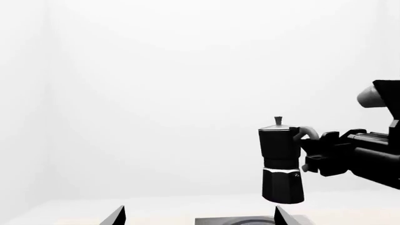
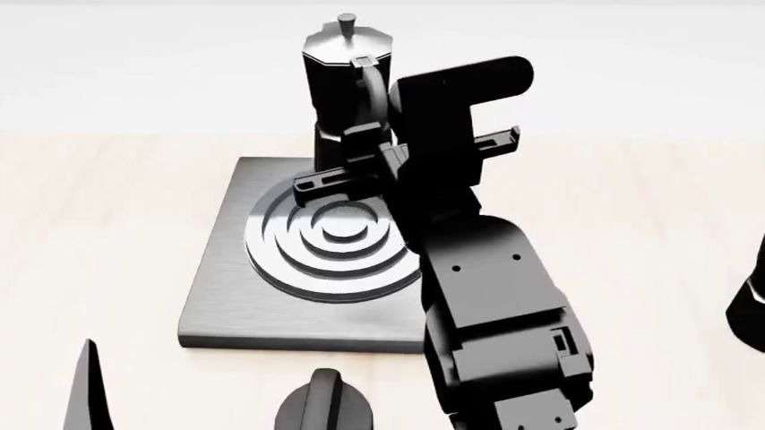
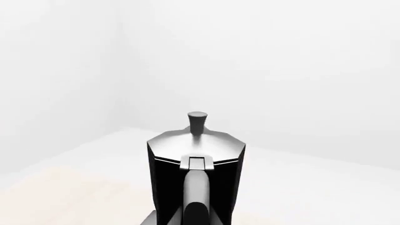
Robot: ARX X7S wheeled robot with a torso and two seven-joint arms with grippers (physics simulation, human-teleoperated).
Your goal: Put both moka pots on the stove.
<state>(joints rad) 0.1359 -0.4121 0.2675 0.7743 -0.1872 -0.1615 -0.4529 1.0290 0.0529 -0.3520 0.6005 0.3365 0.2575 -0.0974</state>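
Observation:
One black moka pot [image 2: 340,72] hangs in the air over the far side of the grey stove [image 2: 239,269]. My right gripper [image 2: 358,161] is shut on its curved handle. The left wrist view shows this pot [image 1: 281,159] upright, with a gap between its base and the stove [image 1: 250,219]. In the right wrist view the pot [image 3: 196,159] fills the centre, handle toward the camera. My left gripper [image 1: 198,218] stands open and empty, low at the near left of the stove; one fingertip [image 2: 86,385] shows in the head view.
A round black dial knob [image 2: 322,403] sits in front of the stove's near edge. A black object [image 2: 751,305] is cut off by the right edge of the head view; I cannot tell what it is. The light wooden tabletop [image 2: 107,206] surrounds the stove.

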